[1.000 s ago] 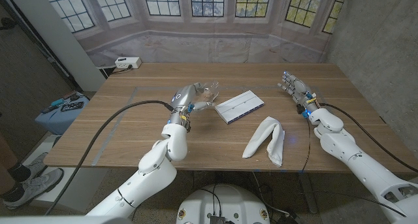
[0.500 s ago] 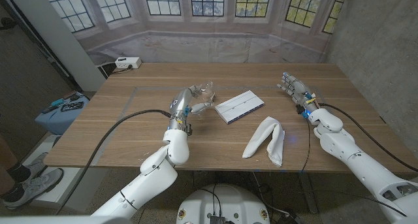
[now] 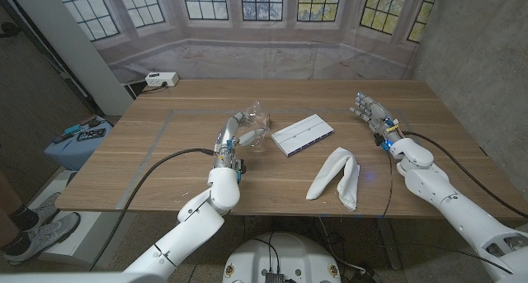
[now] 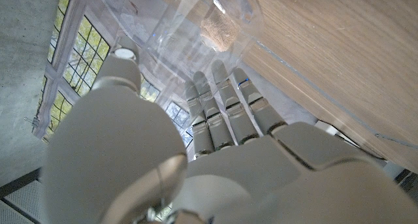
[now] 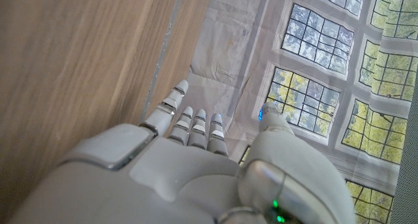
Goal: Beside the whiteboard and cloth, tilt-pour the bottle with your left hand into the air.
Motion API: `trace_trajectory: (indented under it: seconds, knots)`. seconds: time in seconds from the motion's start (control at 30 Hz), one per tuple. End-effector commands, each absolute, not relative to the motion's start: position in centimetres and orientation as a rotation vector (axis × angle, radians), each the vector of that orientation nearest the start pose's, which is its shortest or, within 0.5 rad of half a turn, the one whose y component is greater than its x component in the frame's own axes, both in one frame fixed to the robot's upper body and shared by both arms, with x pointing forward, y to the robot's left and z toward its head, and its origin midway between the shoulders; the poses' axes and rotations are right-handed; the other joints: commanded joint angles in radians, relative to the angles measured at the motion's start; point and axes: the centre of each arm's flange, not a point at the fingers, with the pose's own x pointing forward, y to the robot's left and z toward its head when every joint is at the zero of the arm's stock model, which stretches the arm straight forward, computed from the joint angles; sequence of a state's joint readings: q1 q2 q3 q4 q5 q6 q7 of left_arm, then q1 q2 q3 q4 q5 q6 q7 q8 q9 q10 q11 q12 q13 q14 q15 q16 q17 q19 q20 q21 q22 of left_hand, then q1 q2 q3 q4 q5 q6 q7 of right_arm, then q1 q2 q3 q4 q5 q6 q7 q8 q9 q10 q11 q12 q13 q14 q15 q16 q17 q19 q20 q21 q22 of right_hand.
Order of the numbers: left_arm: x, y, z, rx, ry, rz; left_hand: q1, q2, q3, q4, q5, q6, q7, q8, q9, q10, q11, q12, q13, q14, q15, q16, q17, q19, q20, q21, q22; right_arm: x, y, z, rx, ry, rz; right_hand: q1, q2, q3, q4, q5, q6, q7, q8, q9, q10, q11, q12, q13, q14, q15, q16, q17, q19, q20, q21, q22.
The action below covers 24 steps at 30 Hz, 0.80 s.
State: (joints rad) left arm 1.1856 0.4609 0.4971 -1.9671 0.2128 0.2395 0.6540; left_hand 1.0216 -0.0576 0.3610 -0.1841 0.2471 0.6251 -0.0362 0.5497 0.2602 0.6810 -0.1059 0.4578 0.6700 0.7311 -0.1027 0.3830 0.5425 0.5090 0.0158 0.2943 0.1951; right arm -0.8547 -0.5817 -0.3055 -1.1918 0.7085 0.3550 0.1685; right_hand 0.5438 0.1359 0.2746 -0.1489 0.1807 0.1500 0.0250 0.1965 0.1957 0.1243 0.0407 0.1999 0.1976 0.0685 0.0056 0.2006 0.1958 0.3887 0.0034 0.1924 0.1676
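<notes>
Near the middle of the wooden table [image 3: 165, 151], a bit to the robot's left, the left hand [image 3: 238, 133] grips a clear plastic bottle [image 3: 257, 123], fingers wrapped round its body. Bottle is up off the table and looks tilted, neck end toward the far side, though it's transparent and hard to read in the head view. In the left wrist view the bottle [image 4: 196, 21] sits just past the fingertips [image 4: 219, 70], see-through wall against the fingers, thumb on the other side.

Just right of the bottle lies the whiteboard [image 3: 303, 134], flat on the table at an angle, near the bottle but not touching. The white cloth [image 3: 336, 176] lies crumpled nearer the front edge, beside the whiteboard, apart from it.

Right hand [image 3: 371, 114] is well off to the right side of the table, holding nothing, fingers straight and slightly apart; right wrist view shows the same, w/ fingers [image 5: 194, 126] stretched out alongside the wood.
</notes>
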Motion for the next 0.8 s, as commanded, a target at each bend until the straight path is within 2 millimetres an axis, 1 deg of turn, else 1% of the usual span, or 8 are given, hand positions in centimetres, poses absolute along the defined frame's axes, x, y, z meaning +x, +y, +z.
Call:
trace_trajectory:
  seconds: [0.03,0.07,0.17,0.33,0.5,0.67,0.7,0.8]
  knots:
    - [52.5,16.2,-8.1,0.401,-0.659,0.233,0.046,0.158,0.047,0.041,0.01,0.159,0.04,0.121,0.001,0.038,-0.05,-0.009,0.01,0.043,-0.04,-0.014,-0.007,-0.004,0.0,0.0,0.003,64.5,-36.6,-4.4,0.017,-0.593,0.186,0.014,0.004,0.005,-0.002,0.008,0.011,0.002,0.006,0.002,0.007,0.0,0.003,0.005,0.01,-0.002,0.007,0.0,0.007,0.001,0.001,0.003]
    - [52.5,16.1,-8.2,0.394,-0.66,0.232,0.043,0.157,0.048,0.041,0.011,0.158,0.043,0.12,0.0,0.034,-0.048,-0.013,0.007,0.041,-0.041,-0.02,-0.011,-0.005,-0.001,0.0,0.003,64.5,-36.6,-4.4,0.018,-0.592,0.186,0.014,0.004,0.005,-0.002,0.008,0.011,0.002,0.006,0.002,0.006,-0.003,0.002,0.005,0.01,-0.002,0.007,0.0,0.007,0.001,0.001,0.003]
    - [52.5,16.0,-8.4,0.387,-0.659,0.227,0.038,0.157,0.05,0.042,0.012,0.155,0.042,0.118,-0.001,0.031,-0.044,-0.017,0.001,0.039,-0.039,-0.029,-0.018,-0.006,-0.002,0.0,0.003,64.4,-36.7,-4.5,0.017,-0.594,0.187,0.014,0.004,0.005,-0.001,0.008,0.011,0.002,0.006,0.002,0.008,0.002,0.003,0.005,0.01,-0.002,0.007,0.0,0.007,0.001,0.001,0.003]
    - [52.5,16.0,-8.6,0.38,-0.652,0.221,0.034,0.157,0.054,0.041,0.014,0.151,0.044,0.115,-0.003,0.033,-0.049,-0.021,-0.006,0.043,-0.038,-0.038,-0.027,-0.007,-0.002,-0.001,0.003,64.2,-36.8,-4.6,0.017,-0.595,0.187,0.014,0.004,0.005,-0.001,0.008,0.012,0.002,0.006,0.002,0.009,0.001,0.003,0.005,0.011,-0.002,0.007,0.001,0.008,0.0,0.001,0.003]
    - [52.5,16.2,-8.9,0.392,-0.646,0.225,0.033,0.158,0.055,0.04,0.014,0.152,0.044,0.115,-0.004,0.032,-0.048,-0.023,-0.009,0.043,-0.037,-0.042,-0.028,-0.008,-0.003,-0.002,0.003,64.1,-36.6,-4.8,0.018,-0.596,0.191,0.014,0.004,0.005,-0.001,0.008,0.011,0.002,0.006,0.002,0.008,0.0,0.003,0.005,0.01,-0.003,0.007,0.001,0.007,0.0,0.001,0.003]
    - [52.4,16.5,-9.5,0.406,-0.636,0.23,0.031,0.159,0.055,0.039,0.014,0.15,0.041,0.113,-0.005,0.022,-0.055,-0.028,-0.01,0.039,-0.038,-0.045,-0.027,-0.01,-0.003,-0.003,0.003,64.0,-36.5,-4.9,0.016,-0.596,0.195,0.014,0.003,0.005,-0.001,0.008,0.012,0.003,0.006,0.002,0.009,0.002,0.003,0.005,0.011,-0.002,0.007,0.001,0.008,0.001,0.001,0.003]
    - [52.5,16.6,-9.7,0.41,-0.642,0.231,0.03,0.159,0.055,0.039,0.014,0.149,0.042,0.113,-0.005,0.023,-0.049,-0.027,-0.009,0.038,-0.038,-0.047,-0.028,-0.01,-0.003,-0.003,0.003,64.0,-36.4,-4.9,0.016,-0.597,0.195,0.014,0.003,0.005,-0.001,0.008,0.012,0.003,0.006,0.002,0.009,0.002,0.003,0.005,0.012,-0.001,0.007,0.001,0.008,0.001,0.001,0.003]
    - [52.6,16.7,-10.2,0.407,-0.643,0.237,0.028,0.162,0.055,0.04,0.014,0.148,0.042,0.112,-0.006,0.025,-0.052,-0.027,-0.011,0.036,-0.038,-0.048,-0.027,-0.013,-0.002,-0.004,0.003,64.0,-36.3,-5.0,0.016,-0.596,0.198,0.015,0.003,0.005,-0.001,0.008,0.012,0.003,0.006,0.002,0.009,0.002,0.003,0.005,0.011,-0.001,0.007,0.0,0.009,0.001,0.001,0.003]
